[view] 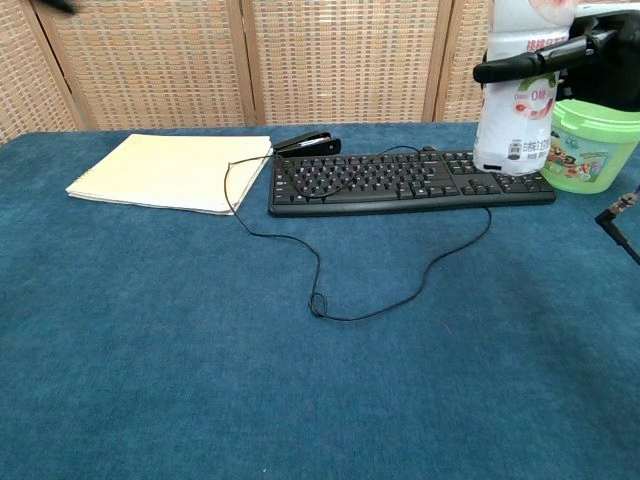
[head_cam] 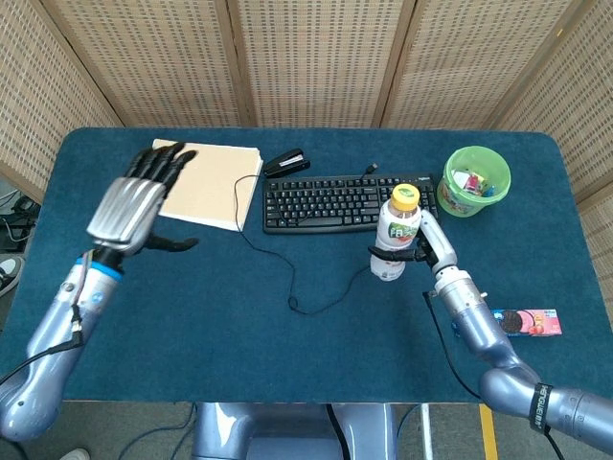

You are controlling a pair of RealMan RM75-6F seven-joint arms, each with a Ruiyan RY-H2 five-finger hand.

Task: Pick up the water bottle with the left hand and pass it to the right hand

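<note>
The water bottle (head_cam: pixel 395 241), clear with a yellow cap and a white-and-green label, is held upright above the table. My right hand (head_cam: pixel 422 245) grips it around the middle. In the chest view the bottle (view: pixel 515 110) hangs at the upper right with the right hand (view: pixel 590 62) wrapped round it from the right. My left hand (head_cam: pixel 131 207) is far off at the left, raised over the table with its fingers spread and nothing in it. Only a dark tip of it (view: pixel 52 5) shows in the chest view.
A black keyboard (head_cam: pixel 347 202) lies behind the bottle, its cable (head_cam: pixel 287 287) looping forward. A notepad (head_cam: pixel 201 182) and a black stapler (head_cam: pixel 286 162) lie at the back left. A green tub (head_cam: pixel 475 180) stands at the back right, and a cookie packet (head_cam: pixel 524 322) lies near the right edge.
</note>
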